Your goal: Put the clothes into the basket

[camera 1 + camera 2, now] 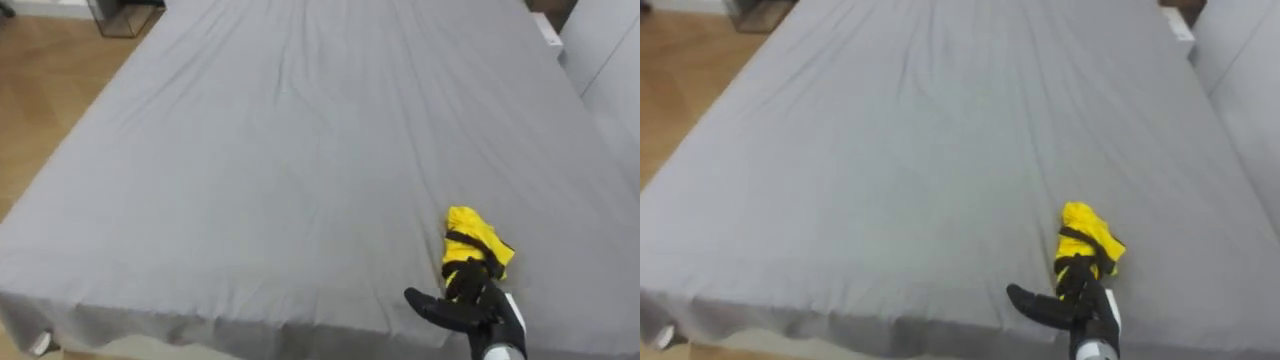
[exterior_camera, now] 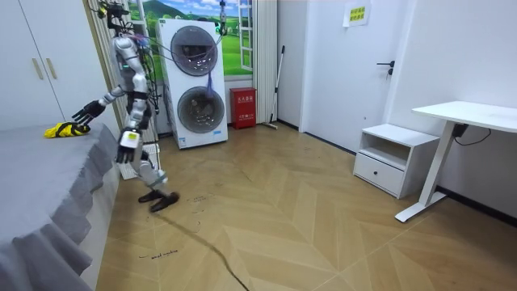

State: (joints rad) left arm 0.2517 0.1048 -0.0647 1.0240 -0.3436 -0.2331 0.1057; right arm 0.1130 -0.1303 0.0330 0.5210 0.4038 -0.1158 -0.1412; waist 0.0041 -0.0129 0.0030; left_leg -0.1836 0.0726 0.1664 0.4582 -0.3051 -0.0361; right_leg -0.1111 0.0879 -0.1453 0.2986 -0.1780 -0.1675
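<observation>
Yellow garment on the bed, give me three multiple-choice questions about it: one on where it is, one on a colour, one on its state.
1. Where is the yellow garment?
A. On the bed, near its front edge
B. On the wooden floor
C. On the white desk

2. What colour is the bed's sheet?
A. Blue
B. Grey
C. Red

3. What state is the garment in?
A. Hanging from a rail
B. Spread out flat
C. Bunched up on the sheet, with the right robot hand at its near end

Answers: 1 A, the left eye view shows it on the sheet close to the edge. 2 B, the sheet is plain grey. 3 C, it lies crumpled with the robot hand's fingers on it.
</observation>
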